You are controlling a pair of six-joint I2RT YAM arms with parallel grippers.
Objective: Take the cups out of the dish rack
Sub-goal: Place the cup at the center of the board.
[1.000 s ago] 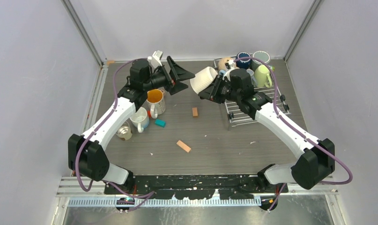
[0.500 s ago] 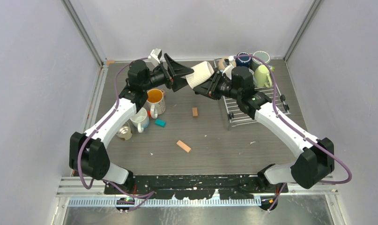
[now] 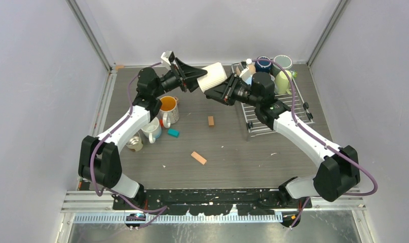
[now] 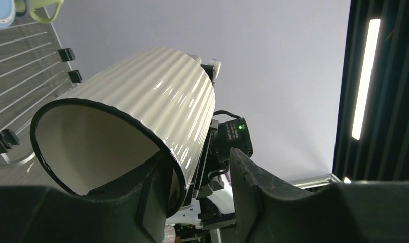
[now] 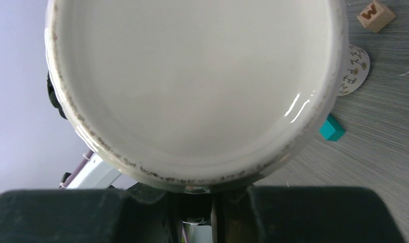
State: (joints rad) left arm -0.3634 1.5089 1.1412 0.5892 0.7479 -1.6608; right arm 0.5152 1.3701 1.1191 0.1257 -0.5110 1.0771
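Step in hand: a mid-air handover of the ribbed white mug (image 3: 213,77) from the right arm to the left, above the worktop (image 3: 227,152), between the dish rack (image 3: 273,114) and the mugs already set down at the left.
Right claw (image 3: 223,92): clenched on the mug at its base end, holding it tilted with the mouth toward the left arm.
Left claw (image 3: 198,80): straddling the mug's black rim, one finger (image 4: 156,202) inside the mouth and the other outside; the jaws are partway in, and I cannot tell whether they grip yet.
Mug's place: aloft, touching neither rack nor worktop.
Rack: lime green mug (image 3: 283,81), navy mug (image 3: 263,65) and grey-green mug (image 3: 283,62) wait at its far end.
Next move calls for: the left claw to pinch the wall firmly before the right lets go, then a clear spot near the orange-lined mug (image 3: 168,108).
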